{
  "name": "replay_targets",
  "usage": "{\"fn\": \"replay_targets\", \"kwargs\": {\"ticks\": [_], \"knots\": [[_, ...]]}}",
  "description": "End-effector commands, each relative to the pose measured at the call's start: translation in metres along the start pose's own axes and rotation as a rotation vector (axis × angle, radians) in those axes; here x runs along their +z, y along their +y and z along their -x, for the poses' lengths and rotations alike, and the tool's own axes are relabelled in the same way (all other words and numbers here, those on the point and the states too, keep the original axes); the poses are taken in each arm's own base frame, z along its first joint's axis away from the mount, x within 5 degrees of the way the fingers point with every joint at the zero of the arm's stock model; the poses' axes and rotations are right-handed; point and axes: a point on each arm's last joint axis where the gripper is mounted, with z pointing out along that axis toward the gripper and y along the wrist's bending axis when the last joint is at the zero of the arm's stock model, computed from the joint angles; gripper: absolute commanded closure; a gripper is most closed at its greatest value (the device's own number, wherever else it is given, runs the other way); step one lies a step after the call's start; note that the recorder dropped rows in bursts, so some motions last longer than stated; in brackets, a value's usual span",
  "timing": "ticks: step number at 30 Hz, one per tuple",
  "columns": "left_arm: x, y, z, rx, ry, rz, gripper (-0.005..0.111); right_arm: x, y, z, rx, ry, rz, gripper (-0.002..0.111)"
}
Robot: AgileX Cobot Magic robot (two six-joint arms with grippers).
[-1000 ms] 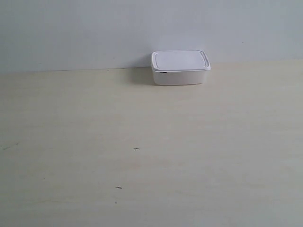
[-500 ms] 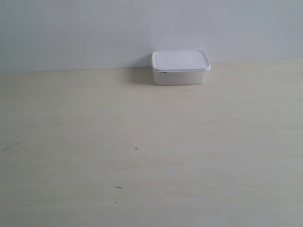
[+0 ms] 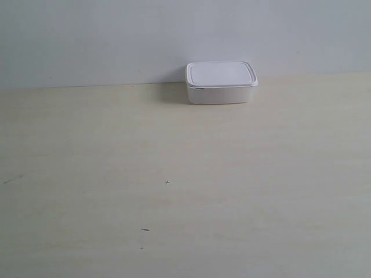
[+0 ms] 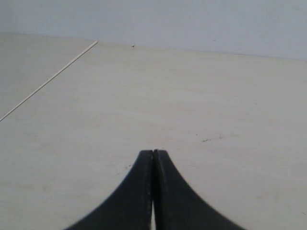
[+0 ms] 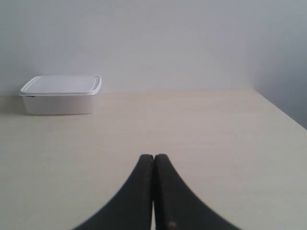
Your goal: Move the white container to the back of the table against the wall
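The white container (image 3: 221, 83) rests lidded at the far edge of the table (image 3: 174, 174), its back side against the wall (image 3: 116, 35). The right wrist view shows the same container (image 5: 60, 94) far off, by the wall (image 5: 168, 43). My right gripper (image 5: 153, 156) is shut with nothing between its black fingers, well short of the container. My left gripper (image 4: 153, 152) is shut too, holding nothing, over bare table (image 4: 192, 96); the container does not show in that view. Neither arm appears in the exterior view.
A few tiny dark specks (image 3: 167, 182) mark the tabletop. A thin seam line (image 4: 48, 80) crosses the surface in the left wrist view. The table's side edge (image 5: 283, 112) shows in the right wrist view.
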Motion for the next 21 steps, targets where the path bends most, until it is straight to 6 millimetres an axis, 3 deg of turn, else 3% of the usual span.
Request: {"fn": "replay_targets", "kwargs": {"ticks": [1, 21], "knots": [[0.0000, -0.0005, -0.0006, -0.007, -0.007, -0.007, 0.107, -0.0002, 0.0034, -0.0025, -0.046, 0.012, 0.036, 0.108], [0.0000, -0.0005, -0.0006, -0.007, -0.007, -0.007, 0.107, -0.0004, 0.0041, -0.0068, -0.017, 0.060, 0.044, 0.108]]}}
